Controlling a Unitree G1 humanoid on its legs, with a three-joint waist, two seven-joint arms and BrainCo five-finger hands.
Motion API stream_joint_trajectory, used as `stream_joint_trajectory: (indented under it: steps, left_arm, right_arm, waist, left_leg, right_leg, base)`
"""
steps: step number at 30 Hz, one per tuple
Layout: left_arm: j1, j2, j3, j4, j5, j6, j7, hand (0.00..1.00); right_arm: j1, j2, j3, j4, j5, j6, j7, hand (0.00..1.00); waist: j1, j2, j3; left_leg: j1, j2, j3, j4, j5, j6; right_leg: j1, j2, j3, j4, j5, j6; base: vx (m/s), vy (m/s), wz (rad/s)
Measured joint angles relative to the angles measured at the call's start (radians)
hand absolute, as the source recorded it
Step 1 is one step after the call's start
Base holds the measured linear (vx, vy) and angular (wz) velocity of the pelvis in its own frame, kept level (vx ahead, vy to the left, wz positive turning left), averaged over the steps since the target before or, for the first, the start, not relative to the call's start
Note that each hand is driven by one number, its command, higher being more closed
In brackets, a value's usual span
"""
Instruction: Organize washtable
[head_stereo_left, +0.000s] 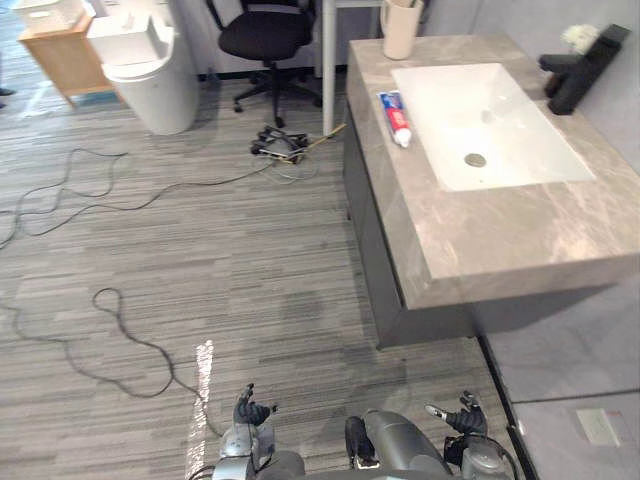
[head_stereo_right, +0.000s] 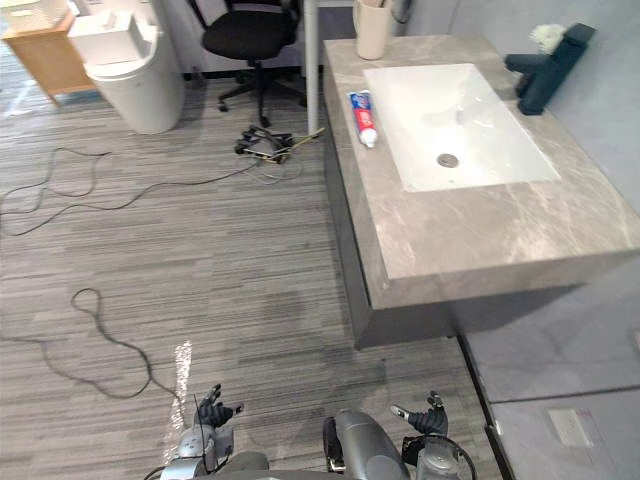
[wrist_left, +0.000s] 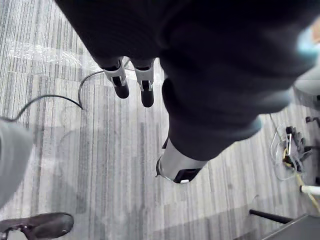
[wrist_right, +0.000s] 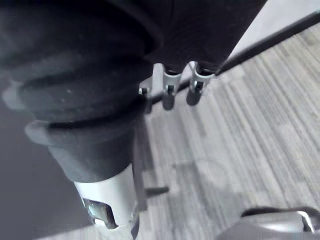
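The washtable (head_stereo_left: 500, 240) runs down the right side of the frame, its basin (head_stereo_left: 520, 140) bare, and by my reading the tidying has not begun. A dark faucet (head_stereo_left: 585, 68) stands at the upper right and a beige cup (head_stereo_left: 401, 28) at the counter's top corner. The 1 loose item, a toothpaste tube (head_stereo_left: 396, 117), lies flat on the stone just beside the basin's left rim, well apart from the cup. Putting it away looks like the whole job left.

Both hands hang at the bottom edge, far from the counter: the left hand (head_stereo_left: 250, 412) at lower centre-left, the right hand (head_stereo_left: 465, 420) at lower right. In the wrist views the left fingers (wrist_left: 121, 86) and right fingers (wrist_right: 168, 97) are loosely extended, grasping nothing.

The striped floor (head_stereo_left: 200, 250) gives wide room across the middle. The counter's near edge overhangs its dark cabinet, so the approach should stop short of it. A white bin (head_stereo_left: 155, 75), an office chair (head_stereo_left: 265, 35) and a cable tangle (head_stereo_left: 280, 145) crowd the top.
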Motion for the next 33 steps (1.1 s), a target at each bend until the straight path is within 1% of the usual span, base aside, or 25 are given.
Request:
stream_joint_trajectory:
  steps: [1, 2, 4, 6, 7, 8, 9, 10, 11, 12, 13, 14, 16, 18, 20, 22, 24, 26, 27, 28, 29, 30, 31, 32, 33]
  left_arm:
    - [0.008, -0.006, -0.001, -0.001, -0.001, 0.008, 0.001, 0.0]
    - [0.01, 0.001, -0.002, -0.018, 0.002, 0.002, 0.004, 0.0]
    - [-0.001, 0.01, -0.001, -0.018, 0.002, -0.006, 0.006, 0.0]
    - [0.003, 0.022, 0.001, -0.015, 0.001, -0.006, 0.006, 0.0]
    - [0.011, 0.027, 0.006, -0.009, 0.001, -0.006, 0.005, 0.0]
    - [0.014, 0.03, 0.016, -0.003, -0.002, -0.006, 0.001, 0.0]
    - [0.015, 0.03, 0.039, 0.006, -0.001, -0.006, -0.002, 0.0]
    - [0.012, 0.03, 0.048, 0.01, 0.001, -0.006, -0.002, 0.0]
    - [-0.005, 0.039, 0.061, 0.026, 0.002, -0.006, -0.001, 0.0]
    - [-0.023, 0.049, 0.062, 0.041, 0.003, -0.004, -0.001, 0.0]
    - [-0.029, 0.053, 0.062, 0.054, 0.004, -0.003, -0.001, 0.0]
    - [-0.039, 0.058, 0.06, 0.073, 0.004, 0.005, -0.001, 0.0]
    - [-0.037, 0.056, 0.058, 0.086, 0.004, 0.009, -0.001, 0.0]
    - [-0.038, 0.052, 0.064, 0.088, 0.004, 0.008, -0.001, 0.0]
    - [-0.038, 0.051, 0.076, 0.092, 0.004, 0.008, -0.002, 0.0]
    - [-0.039, 0.05, 0.082, 0.1, 0.004, 0.011, -0.002, 0.0]
    - [-0.039, 0.042, 0.089, 0.1, 0.007, 0.013, -0.003, 0.0]
    - [-0.039, 0.024, 0.087, 0.1, 0.03, 0.016, -0.006, 0.0]
    - [-0.03, 0.014, 0.072, 0.097, 0.042, 0.016, -0.01, 0.0]
    - [-0.031, 0.016, 0.065, 0.1, 0.044, 0.017, -0.013, 0.0]
    - [-0.037, 0.011, 0.061, 0.098, 0.049, 0.018, -0.02, 0.0]
    - [-0.032, 0.001, 0.058, 0.078, 0.052, 0.018, -0.025, 0.0]
    - [-0.002, -0.005, 0.057, 0.057, 0.056, 0.017, -0.028, 0.0]
    - [0.013, -0.004, 0.057, 0.047, 0.056, 0.017, -0.029, 0.0]
    - [0.033, 0.002, 0.063, 0.04, 0.042, 0.016, -0.03, 0.0]
  right_arm:
    - [-0.007, 0.015, 0.017, 0.02, 0.0, 0.002, 0.0, 0.0]
    - [-0.015, 0.021, 0.031, 0.034, 0.0, -0.002, -0.001, 0.0]
    - [-0.043, 0.028, 0.033, 0.073, -0.001, -0.002, -0.007, 0.0]
    - [-0.054, 0.044, 0.02, 0.09, -0.001, -0.002, -0.017, 0.0]
    - [-0.052, 0.049, 0.014, 0.097, -0.002, -0.001, -0.018, 0.0]
    - [-0.05, 0.052, 0.014, 0.098, -0.003, -0.001, -0.018, 0.0]
    - [-0.051, 0.065, 0.0, 0.098, -0.007, 0.0, -0.018, 0.0]
    - [-0.05, 0.07, -0.008, 0.101, -0.008, 0.001, -0.018, 0.0]
    - [-0.05, 0.076, -0.024, 0.111, -0.009, 0.002, -0.017, 0.0]
    - [-0.05, 0.084, -0.021, 0.113, -0.009, 0.007, -0.012, 0.0]
    - [-0.053, 0.084, -0.02, 0.112, -0.011, 0.007, -0.01, 0.0]
    - [-0.054, 0.08, -0.024, 0.106, -0.016, 0.009, -0.01, 0.0]
    - [-0.053, 0.076, -0.023, 0.104, -0.036, 0.005, -0.01, 0.0]
    - [-0.056, 0.075, -0.026, 0.11, -0.046, 0.001, -0.009, 0.0]
    - [-0.057, 0.076, -0.04, 0.113, -0.048, 0.001, -0.009, 0.0]
    - [-0.061, 0.074, -0.051, 0.113, -0.049, 0.001, -0.01, 0.0]
    - [-0.061, 0.074, -0.055, 0.113, -0.049, 0.002, -0.01, 0.0]
    - [-0.053, 0.074, -0.065, 0.113, -0.049, 0.002, -0.011, 0.0]
    - [-0.037, 0.072, -0.082, 0.112, -0.039, 0.0, -0.01, 0.0]
    - [-0.041, 0.071, -0.083, 0.112, -0.037, 0.001, -0.01, 0.0]
    - [-0.05, 0.058, -0.083, 0.111, -0.04, 0.004, -0.007, 0.0]
    - [-0.048, 0.04, -0.077, 0.11, -0.046, 0.002, 0.005, 0.0]
    - [-0.045, 0.023, -0.074, 0.109, -0.047, 0.009, 0.01, 0.0]
    - [-0.048, 0.019, -0.076, 0.112, -0.046, 0.013, 0.008, 0.0]
    - [-0.052, 0.018, -0.074, 0.114, -0.045, 0.013, 0.008, 0.0]
  waist:
    - [0.015, -0.025, 0.004]
    - [0.034, -0.026, 0.004]
    - [0.071, -0.018, 0.007]
    - [0.087, -0.015, 0.008]
    - [0.096, -0.018, 0.006]
    - [0.098, -0.02, 0.004]
    - [0.101, -0.023, -0.003]
    - [0.103, -0.032, -0.007]
    - [0.112, -0.057, -0.008]
    - [0.119, -0.08, -0.001]
    - [0.117, -0.084, 0.002]
    - [0.114, -0.087, 0.005]
    - [0.114, -0.079, 0.008]
    - [0.113, -0.084, 0.009]
    - [0.11, -0.083, 0.01]
    - [0.111, -0.082, 0.011]
    - [0.104, -0.083, 0.011]
    - [0.079, -0.09, 0.011]
    - [0.049, -0.086, 0.001]
    - [0.034, -0.091, -0.001]
    - [0.03, -0.064, 0.01]
    - [0.035, -0.025, 0.009]
    - [0.057, 0.012, 0.008]
    - [0.066, 0.027, 0.008]
    - [0.062, 0.026, 0.01]
  left_leg:
    - [-0.09, -0.023, 0.041, -0.008, 0.003, 0.005]
    - [-0.149, -0.039, 0.055, -0.026, 0.017, 0.018]
    - [-0.231, -0.055, 0.065, -0.099, 0.057, 0.017]
    - [-0.259, -0.053, 0.069, -0.214, 0.129, 0.016]
    - [-0.256, -0.049, 0.069, -0.236, 0.207, 0.027]
    - [-0.246, -0.052, 0.07, -0.236, 0.244, 0.041]
    - [-0.247, -0.071, 0.081, -0.233, 0.315, 0.082]
    - [-0.244, -0.074, 0.099, -0.232, 0.339, 0.097]
    - [-0.23, -0.097, 0.141, -0.233, 0.348, 0.122]
    - [-0.19, -0.127, 0.179, -0.256, 0.33, 0.145]
    - [-0.161, -0.137, 0.198, -0.271, 0.329, 0.16]
    - [-0.092, -0.158, 0.23, -0.298, 0.317, 0.182]
    - [0.007, -0.18, 0.266, -0.341, 0.299, 0.207]
    - [0.095, -0.199, 0.282, -0.418, 0.287, 0.223]
    - [0.16, -0.198, 0.297, -0.472, 0.282, 0.223]
    - [0.228, -0.2, 0.319, -0.531, 0.276, 0.215]
    - [0.273, -0.215, 0.322, -0.574, 0.27, 0.204]
    - [0.314, -0.253, 0.279, -0.584, 0.248, 0.172]
    - [0.322, -0.27, 0.242, -0.523, 0.191, 0.145]
    - [0.301, -0.268, 0.222, -0.433, 0.162, 0.115]
    - [0.259, -0.249, 0.202, -0.299, 0.14, 0.093]
    - [0.148, -0.202, 0.202, -0.005, 0.169, 0.039]
    - [0.049, -0.132, 0.208, 0.235, 0.237, -0.004]
    - [0.011, -0.095, 0.208, 0.321, 0.232, 0.005]
    - [-0.02, -0.07, 0.2, 0.356, 0.219, 0.025]
  right_leg:
    - [0.076, -0.033, -0.014, -0.118, 0.043, 0.018]
    - [0.109, -0.04, -0.015, -0.173, 0.061, 0.025]
    - [0.161, -0.041, -0.009, -0.227, 0.069, 0.044]
    - [0.205, -0.039, -0.004, -0.238, 0.044, 0.085]
    - [0.229, -0.039, 0.022, -0.238, 0.027, 0.103]
    - [0.237, -0.04, 0.037, -0.239, 0.019, 0.115]
    - [0.239, -0.057, 0.068, -0.236, 0.0, 0.146]
    - [0.238, -0.069, 0.081, -0.231, -0.006, 0.155]
    - [0.225, -0.104, 0.114, -0.193, -0.015, 0.17]
    - [0.189, -0.134, 0.162, -0.093, -0.019, 0.176]
    - [0.167, -0.144, 0.184, -0.019, -0.016, 0.18]
    - [0.117, -0.159, 0.217, 0.149, 0.01, 0.2]
    - [0.071, -0.171, 0.214, 0.309, 0.022, 0.195]
    - [0.01, -0.161, 0.167, 0.357, 0.003, 0.208]
    - [-0.028, -0.135, 0.092, 0.313, -0.022, 0.209]
    - [-0.067, -0.104, -0.041, 0.215, -0.024, 0.196]
    - [-0.091, -0.067, -0.114, 0.122, 0.003, 0.152]
    - [-0.089, -0.05, -0.109, 0.055, 0.044, 0.083]
    - [-0.049, -0.053, -0.121, 0.017, 0.094, 0.039]
    - [-0.032, -0.054, -0.13, 0.014, 0.08, -0.009]
    - [-0.006, -0.046, -0.148, 0.013, 0.072, -0.006]
    - [0.051, -0.019, -0.131, -0.028, 0.054, -0.009]
    - [0.103, 0.022, -0.098, -0.06, 0.047, -0.021]
    - [0.135, 0.048, -0.061, -0.067, 0.036, -0.035]
    - [0.164, 0.058, -0.035, -0.072, 0.026, -0.04]
  base:
    - [0.11, 0.019, 0.74]
    - [0.08, 0.025, 0.49]
    - [0.09, 0.115, -0.09]
    - [0.14, 0.2, -0.39]
    - [0.15, 0.2, -0.57]
    - [0.31, 0.36, -0.71]
    - [0.24, 0.263, -0.53]
    - [0.42, 0.425, -0.6]
    - [0.36, 0.376, -0.61]
    - [0.42, 0.451, -0.58]
    - [0.3, 0.36, -0.54]
    - [0.22, 0.271, -0.36]
    - [0.27, 0.294, -0.41]
    - [0.3, 0.262, -0.35]
    - [0.21, 0.142, -0.29]
    - [0.28, 0.139, -0.32]
    - [0.37, 0.159, -0.07]
    - [0.47, 0.078, 0.72]
    - [0.51, 0.005, 1.05]
    - [0.42, -0.028, 0.88]
    - [0.38, -0.049, 0.32]
    - [0.46, -0.008, -0.33]
    - [0.59, 0.04, -0.88]
    - [0.6, 0.065, -1.2]
    - [0.49, 0.045, -1.07]
